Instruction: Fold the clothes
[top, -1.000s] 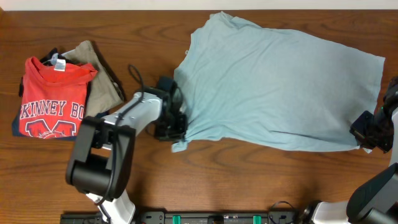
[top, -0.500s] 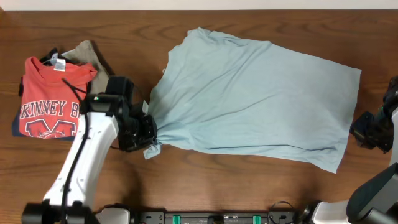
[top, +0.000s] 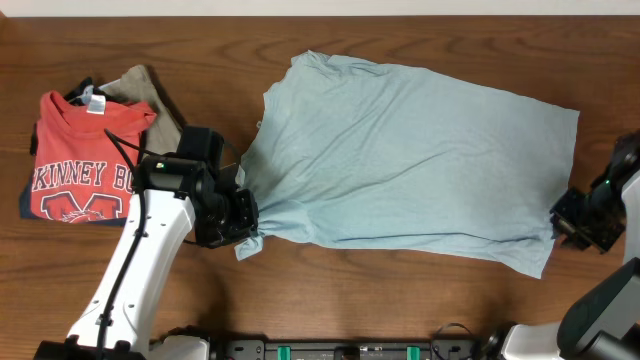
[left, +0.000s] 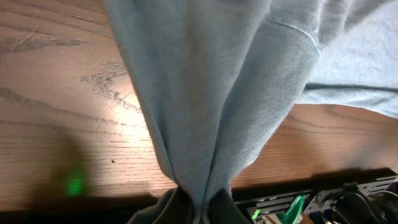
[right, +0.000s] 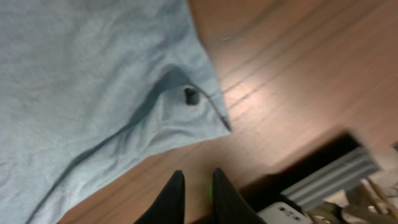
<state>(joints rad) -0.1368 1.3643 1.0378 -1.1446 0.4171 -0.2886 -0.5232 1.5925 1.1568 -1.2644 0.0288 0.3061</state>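
Soft matt cloth garment (top: 410, 150), grained wood table (top: 400, 300)

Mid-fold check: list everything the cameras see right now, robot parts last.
pale blue-grey garment: one, pale blue-grey, spread flat across centre and right
red T-shirt: one, red with white lettering, folded, far left, topping a pile
olive-tan garment: one, olive-tan, folded, behind the red T-shirt
dark fabric: one edge, navy, under the red T-shirt; item unclear
table: one, brown wood, under everything
left gripper: one, black on a white arm, shut on the garment's near-left corner
right gripper: one, black, beside the garment's near-right corner, fingers slightly apart, empty
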